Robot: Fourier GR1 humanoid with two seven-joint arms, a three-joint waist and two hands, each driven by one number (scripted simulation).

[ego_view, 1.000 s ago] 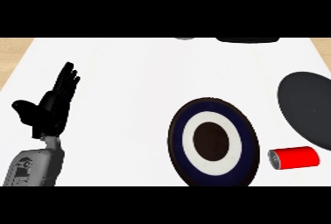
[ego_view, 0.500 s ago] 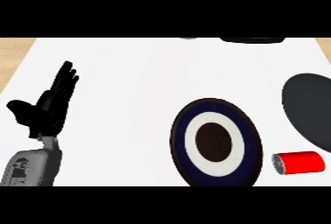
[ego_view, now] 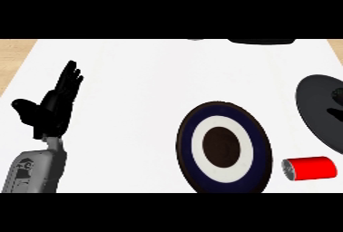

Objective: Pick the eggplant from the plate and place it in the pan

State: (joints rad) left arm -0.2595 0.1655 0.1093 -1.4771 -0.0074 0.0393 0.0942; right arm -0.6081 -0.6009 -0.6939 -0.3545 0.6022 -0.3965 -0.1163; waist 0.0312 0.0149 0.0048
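Observation:
The round plate, with a dark blue rim, a white ring and a dark centre, lies right of the middle. No eggplant shows on it. The dark grey pan is cut off by the right edge. Black shapes lie over the pan at that edge. They look like part of my right hand, but too little shows to tell what it holds. My left hand rests open at the far left, fingers up, well apart from the plate.
A red can lies on its side just right of the plate, below the pan. A dark object sits at the counter's far edge. Bare white counter spreads between my left hand and the plate.
Black shapes have appeared over the pan at the right edge. The plate, pan and can have shifted slightly in view. My left hand has stayed still.

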